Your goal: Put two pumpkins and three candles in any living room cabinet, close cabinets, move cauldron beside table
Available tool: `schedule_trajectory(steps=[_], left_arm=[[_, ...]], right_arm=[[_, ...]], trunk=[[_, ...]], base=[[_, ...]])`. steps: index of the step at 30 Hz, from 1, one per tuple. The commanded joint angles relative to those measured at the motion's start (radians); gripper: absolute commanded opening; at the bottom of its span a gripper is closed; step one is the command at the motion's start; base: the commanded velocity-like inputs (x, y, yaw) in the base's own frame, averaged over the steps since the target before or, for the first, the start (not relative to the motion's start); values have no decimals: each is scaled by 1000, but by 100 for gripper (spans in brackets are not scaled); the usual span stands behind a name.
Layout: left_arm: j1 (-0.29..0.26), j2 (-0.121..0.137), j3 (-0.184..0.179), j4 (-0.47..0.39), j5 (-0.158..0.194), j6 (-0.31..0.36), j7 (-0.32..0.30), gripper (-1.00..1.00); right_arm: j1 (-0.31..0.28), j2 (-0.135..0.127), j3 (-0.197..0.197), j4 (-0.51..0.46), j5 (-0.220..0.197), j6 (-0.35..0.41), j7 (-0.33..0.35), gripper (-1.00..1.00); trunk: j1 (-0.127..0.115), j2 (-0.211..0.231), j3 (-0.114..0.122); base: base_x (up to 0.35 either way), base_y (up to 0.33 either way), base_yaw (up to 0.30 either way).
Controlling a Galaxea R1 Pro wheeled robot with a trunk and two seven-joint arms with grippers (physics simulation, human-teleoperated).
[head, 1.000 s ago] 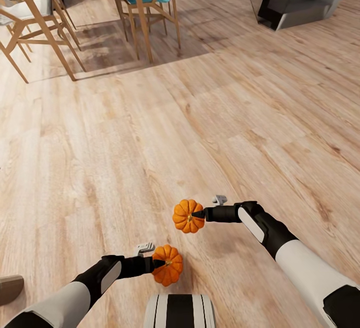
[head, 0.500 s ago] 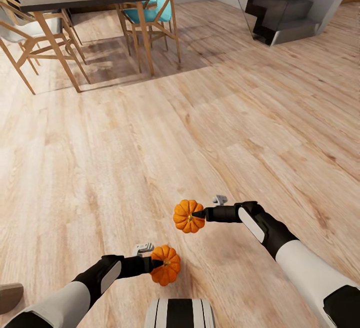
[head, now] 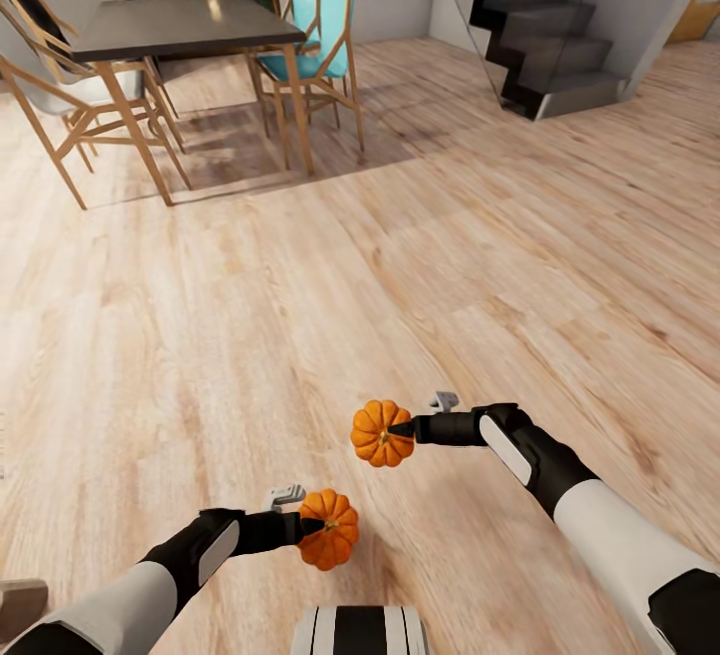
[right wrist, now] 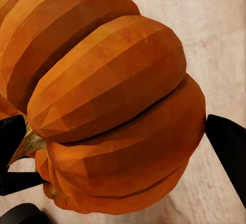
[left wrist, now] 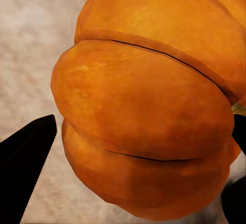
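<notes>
Orange against pale wood: two pumpkins are held above the plank floor (head: 300, 315), one in each arm's jaws. In the head view the left gripper (head: 318, 527) sits low and just left of centre, its dark fingers closed on the left pumpkin (head: 328, 529), which lies at the jaws' tip with its stem end facing them. Higher and a little to the right, the right gripper (head: 400, 429) is clamped on the right pumpkin (head: 381, 433) in the same way, the fruit to the left of the fingertips. The two pumpkins are near each other but apart. In the left wrist view the ribbed pumpkin (left wrist: 148, 106) bulges between two black fingers (left wrist: 25, 162) at the frame's edges; in the right wrist view the other pumpkin (right wrist: 107, 101) sits likewise between dark fingers (right wrist: 228, 149), with its brownish stem (right wrist: 31, 143) beside one of them. At the head view's upper left stands a dark-topped dining table (head: 185, 23) with wooden chairs, two with teal seats (head: 315, 30); a dark staircase (head: 540, 35) is at upper right.
</notes>
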Motion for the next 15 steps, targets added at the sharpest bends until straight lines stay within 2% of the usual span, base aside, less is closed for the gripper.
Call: schedule_trajectory(steps=[1,6,9,13,15], left_arm=[[0,3,-5,-1,7,7,1,-100],[0,40,-4,-7,10,10,-1,-100],[0,58,24,-9,10,23,-3,-100],[0,90,81,-67,9,110,-3,-100],[0,124,99,-153,8,174,-4,-100]], right_arm=[[0,-3,3,-1,-4,3,0,-100],[-1,-31,2,-1,-5,2,0,-100],[-1,-46,3,-1,-5,2,0,-100],[-1,-50,3,-1,-5,2,0,-100],[-1,-54,-1,-1,-5,3,0,-100]], trunk=[[-1,0,4],[-3,1,30],[-4,2,45],[-6,3,66],[-7,3,76]], base=[[0,0,159],[0,0,171],[0,0,173],[0,0,173],[0,0,173]])
